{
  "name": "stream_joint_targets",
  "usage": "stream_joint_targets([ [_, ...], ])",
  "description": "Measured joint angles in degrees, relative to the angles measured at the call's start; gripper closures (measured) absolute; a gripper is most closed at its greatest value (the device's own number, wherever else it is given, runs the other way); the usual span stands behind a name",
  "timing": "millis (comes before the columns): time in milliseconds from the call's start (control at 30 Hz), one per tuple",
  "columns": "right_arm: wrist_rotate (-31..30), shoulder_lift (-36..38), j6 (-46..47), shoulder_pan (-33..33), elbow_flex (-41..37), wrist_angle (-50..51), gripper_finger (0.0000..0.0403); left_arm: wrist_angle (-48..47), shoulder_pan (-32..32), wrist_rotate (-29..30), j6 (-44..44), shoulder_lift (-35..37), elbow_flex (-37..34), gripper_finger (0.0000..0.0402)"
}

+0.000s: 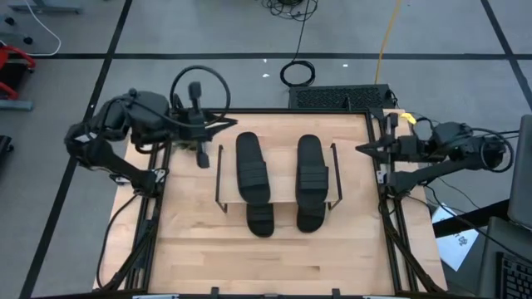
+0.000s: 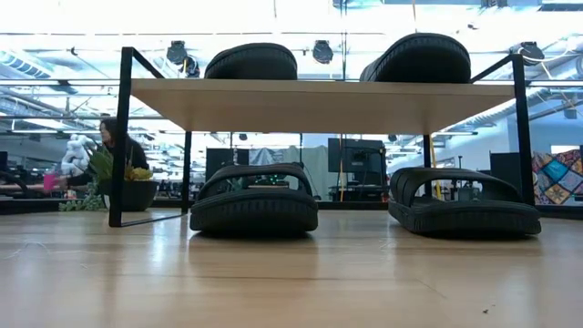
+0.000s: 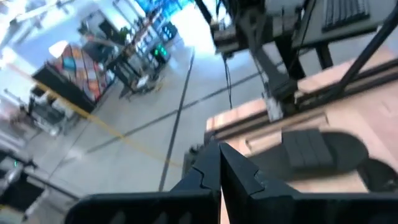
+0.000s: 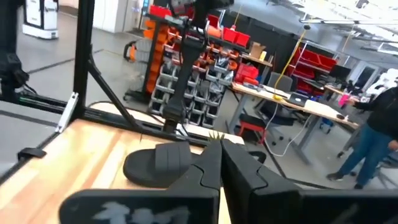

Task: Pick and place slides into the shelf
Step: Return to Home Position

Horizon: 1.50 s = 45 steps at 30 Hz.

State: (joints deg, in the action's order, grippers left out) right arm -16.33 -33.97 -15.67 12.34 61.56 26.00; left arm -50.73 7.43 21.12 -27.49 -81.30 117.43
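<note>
All four slides (image 1: 252, 166) sit in the shelf (image 1: 283, 181) at frame centre. Two lie on its top board and two beneath it on the worktop (image 1: 249, 257), their ends poking toward the lower edge, so the job looks finished. Both arms are folded clear of it, the left hand (image 1: 226, 124) at upper left and the right hand (image 1: 362, 149) at mid-right. Each is empty, its fingers pressed together and pointing inward.

**Grey Floor, Bright Workshop**

Looking down on a grey floor (image 1: 208, 25) crossed by black tape lines, a coiled black cable (image 1: 298, 73) and a yellow cord (image 1: 387, 41) lying there. Taking in bright ceiling lights (image 2: 273, 14), a patchwork-patterned panel (image 2: 556, 178), red storage racks (image 4: 163, 28), a cluttered desk (image 4: 292, 99) and a person (image 4: 379, 118) in dark clothing.
</note>
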Motion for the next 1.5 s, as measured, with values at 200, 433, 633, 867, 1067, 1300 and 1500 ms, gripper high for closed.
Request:
stream_joint_targets([
  [200, -0.18, 5.60, 3.28, 0.00, 0.00, 3.07, 0.0403, 8.27, -4.27, 2.60, 2.17, 13.82, -20.97, 0.0402],
  [433, -0.04, 13.13, 9.39, 0.00, -0.53, 8.24, 0.0403, 34.96, -7.50, -12.52, 3.35, 33.93, -48.64, 0.0402],
  [633, -0.18, 17.43, 13.69, 0.00, -5.85, 9.90, 0.0403, 45.69, -8.89, -21.23, 8.19, 41.95, -66.08, 0.0402],
  [867, 0.04, 23.71, 14.39, 0.00, -16.36, 4.11, 0.0403, 54.74, -8.90, -17.10, 10.85, 47.54, -80.68, 0.0401],
  [1067, 0.80, 33.99, 14.38, 0.00, -23.73, 4.35, 0.0403, 57.38, -7.71, -14.32, 11.15, 54.42, -87.40, 0.0401],
  [1300, 3.63, 31.95, 13.53, 0.04, -30.79, -1.52, 0.0403, 53.80, -6.86, -15.99, 15.91, 55.86, -91.50, 0.0402],
  [1500, 4.50, 32.11, 12.59, 0.04, -37.31, -7.82, 0.0403, 54.40, -5.27, -18.06, 12.01, 53.84, -96.95, 0.0402],
])
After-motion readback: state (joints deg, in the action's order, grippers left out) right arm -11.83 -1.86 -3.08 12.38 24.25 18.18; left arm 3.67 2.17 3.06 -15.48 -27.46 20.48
